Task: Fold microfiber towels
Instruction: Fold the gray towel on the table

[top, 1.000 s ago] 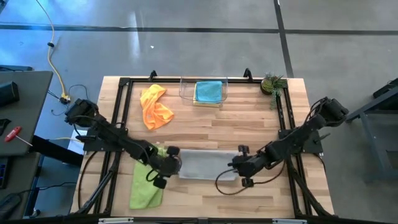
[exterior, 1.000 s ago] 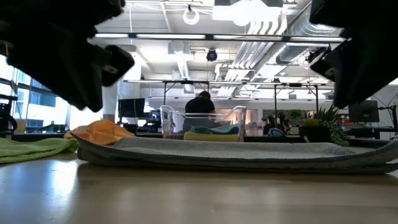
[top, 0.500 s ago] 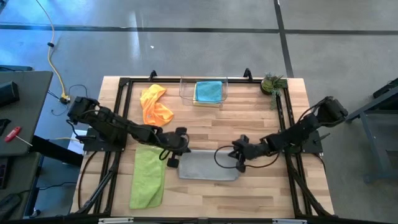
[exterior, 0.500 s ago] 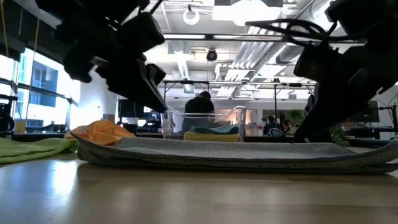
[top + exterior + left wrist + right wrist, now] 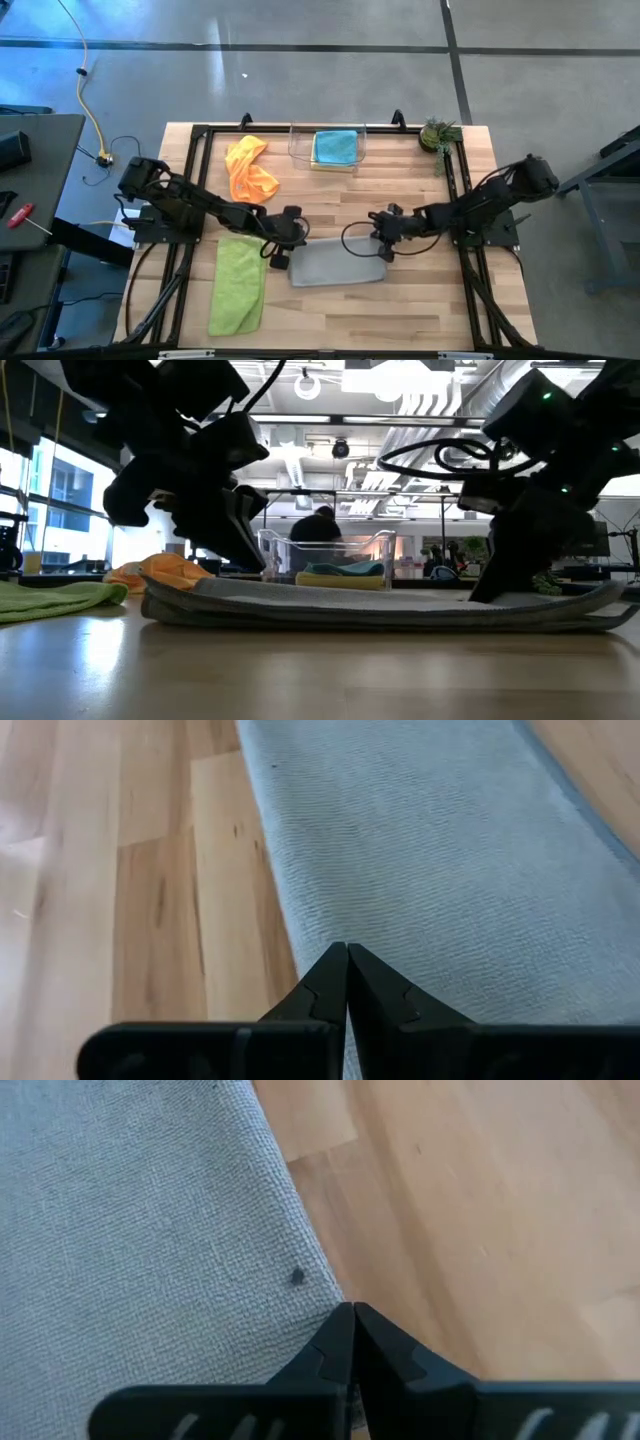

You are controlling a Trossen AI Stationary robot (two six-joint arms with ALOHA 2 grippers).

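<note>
The grey towel (image 5: 337, 266) lies folded and flat on the table's near middle; it also shows in the low view (image 5: 380, 605). My left gripper (image 5: 284, 246) is shut at its far left corner. My right gripper (image 5: 385, 244) is shut at its far right corner. The lime green towel (image 5: 237, 286) lies flat at the near left. The orange towel (image 5: 248, 172) lies crumpled at the far left. The teal towel (image 5: 335, 146) lies folded in the clear bin (image 5: 297, 148), on top of a yellow one (image 5: 330, 580). My left gripper has its shut fingertips on the grey towel's left edge (image 5: 320, 942), by the far left corner. It comes slanting down from the table's left. How many layers it has, I cannot tell. The towel rests on the table. My right gripper has its shut fingertips on the grey towel's right edge (image 5: 312, 1292), by the far right corner. It comes slanting down from the table's right. The towel's right end (image 5: 610, 596) curls a little up off the table.
A small potted plant (image 5: 437, 134) stands at the far right corner. A black frame (image 5: 196, 180) runs round the table's edges. Bare wood lies near the grey towel (image 5: 340, 315) and between it and the bin.
Both grippers have gone from over the grey towel's near edge toward the table's far edge and down, to the towel's far corners. The towel's left end has drawn slightly inward, and its right end has curled up a little.
</note>
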